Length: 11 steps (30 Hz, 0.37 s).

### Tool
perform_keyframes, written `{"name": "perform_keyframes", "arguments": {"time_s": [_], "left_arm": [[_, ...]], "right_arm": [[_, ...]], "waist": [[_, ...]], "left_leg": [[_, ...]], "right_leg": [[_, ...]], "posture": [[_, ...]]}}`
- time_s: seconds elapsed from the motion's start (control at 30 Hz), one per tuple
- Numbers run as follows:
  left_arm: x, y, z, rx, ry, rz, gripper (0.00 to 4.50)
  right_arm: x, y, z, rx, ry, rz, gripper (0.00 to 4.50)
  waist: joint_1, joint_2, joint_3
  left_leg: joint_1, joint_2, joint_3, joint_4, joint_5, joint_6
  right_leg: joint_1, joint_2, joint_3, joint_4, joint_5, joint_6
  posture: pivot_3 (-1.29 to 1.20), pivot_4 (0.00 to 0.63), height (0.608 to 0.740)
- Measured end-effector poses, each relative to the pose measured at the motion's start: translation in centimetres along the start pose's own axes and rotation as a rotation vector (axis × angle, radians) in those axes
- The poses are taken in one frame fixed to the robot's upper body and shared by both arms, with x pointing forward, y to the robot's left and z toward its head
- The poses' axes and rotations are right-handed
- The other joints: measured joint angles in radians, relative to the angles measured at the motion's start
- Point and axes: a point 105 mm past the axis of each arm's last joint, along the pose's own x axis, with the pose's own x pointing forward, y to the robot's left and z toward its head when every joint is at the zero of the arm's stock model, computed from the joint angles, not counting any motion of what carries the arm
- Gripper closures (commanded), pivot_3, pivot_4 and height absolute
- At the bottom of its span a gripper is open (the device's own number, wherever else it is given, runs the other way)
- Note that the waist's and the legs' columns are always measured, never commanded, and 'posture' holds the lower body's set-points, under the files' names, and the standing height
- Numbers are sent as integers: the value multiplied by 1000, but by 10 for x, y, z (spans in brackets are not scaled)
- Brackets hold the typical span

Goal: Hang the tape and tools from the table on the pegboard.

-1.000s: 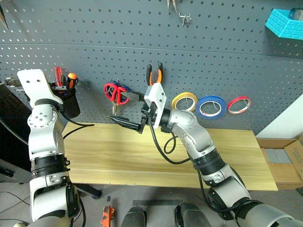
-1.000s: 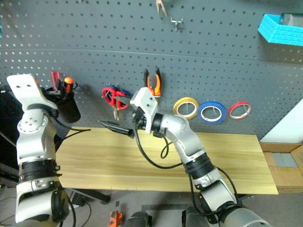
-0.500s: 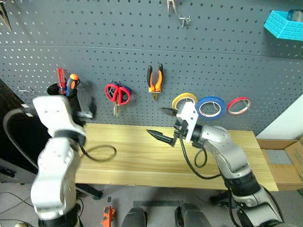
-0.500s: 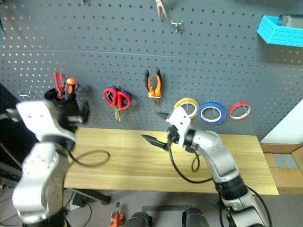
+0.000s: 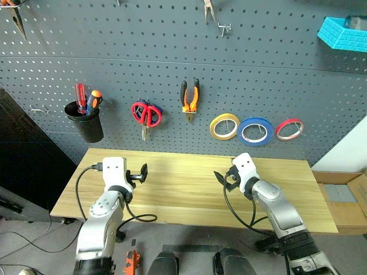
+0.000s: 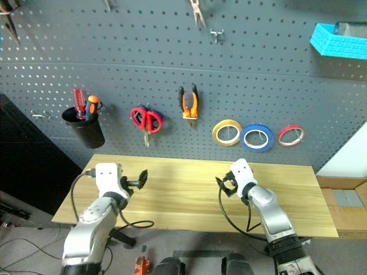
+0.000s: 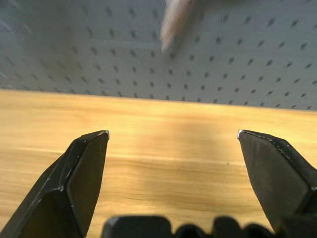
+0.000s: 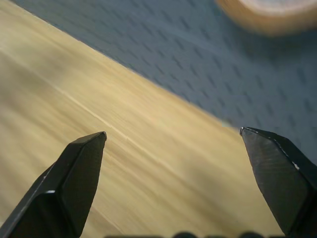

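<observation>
Blue tape hanging on dark pegboard, between yellow tape at nine o'clock and red tape at three. Orange pliers, red scissors hung further toward nine. Below, over wooden table, left gripper and right gripper, both spread wide, holding nothing.

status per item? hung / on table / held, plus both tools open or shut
blue tape: hung on pegboard
red-handled scissors: hung, blades down
pliers: hung, jaws down
red-handled screwdriver: upright in black cup
yellow tape: hung
red tape: hung
table: nothing lying on it
left tool: open, holds nothing
right tool: open, holds nothing
</observation>
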Motion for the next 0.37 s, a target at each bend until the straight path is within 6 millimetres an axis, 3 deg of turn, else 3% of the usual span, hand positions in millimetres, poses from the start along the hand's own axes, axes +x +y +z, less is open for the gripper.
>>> {"name": "perform_keyframes", "arguments": {"time_s": [0.13, 0.2, 0.37], "left_arm": [[8, -7, -2, 67, 3, -66, 32], [16, -8, -14, 73, 40, -90, 32], [25, -14, -40, 106, 116, -143, 32]], "right_arm": [[-2, -21, -20, 40, 76, -125, 0], [-3, -31, -24, 78, 89, -208, 0], [-3, -33, -27, 112, 105, -250, 0]], "waist": [[-9, 0, -2], [-17, 3, -7], [-24, 5, -18]], "left_leg": [[-1, 0, 0, -2, -1, 0], [-1, 0, 0, -2, -1, 0], [-1, -1, 1, -2, -1, 0]], "right_leg": [[-2, -1, 1, -1, 0, 0], [-2, -1, 0, -1, 0, 0], [-2, -1, 1, -1, 0, 1]], "posture": [[33, 69, 740], [33, 69, 740], [26, 55, 740]]}}
